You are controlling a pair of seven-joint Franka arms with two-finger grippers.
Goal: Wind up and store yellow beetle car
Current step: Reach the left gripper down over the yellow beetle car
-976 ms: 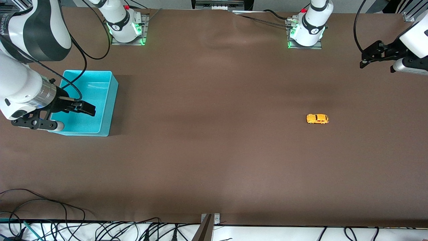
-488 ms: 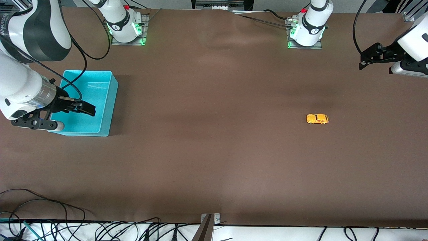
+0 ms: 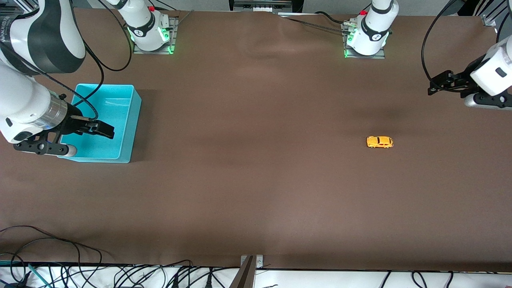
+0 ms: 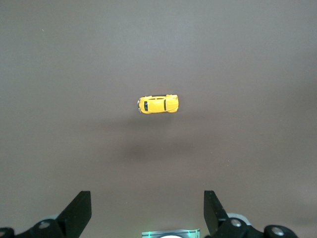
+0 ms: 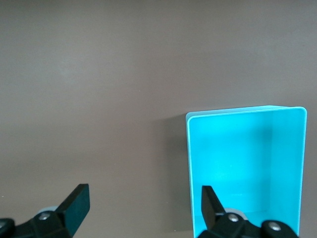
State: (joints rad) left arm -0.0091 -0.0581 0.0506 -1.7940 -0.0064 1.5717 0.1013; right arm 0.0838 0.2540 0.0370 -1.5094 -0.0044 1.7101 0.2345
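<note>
The left gripper (image 3: 434, 85) hung wide open and empty over the table's left-arm end; the yellow beetle car (image 3: 380, 142) sat on its wheels on the brown table (image 3: 256, 180), apart from it; the right gripper (image 3: 106, 131) waited open over the turquoise bin (image 3: 130, 124).

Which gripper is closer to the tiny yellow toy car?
Left. The left gripper hangs open over bare table at the tiny yellow toy car's end; the right gripper waits open over the turquoise plastic bin.
</note>
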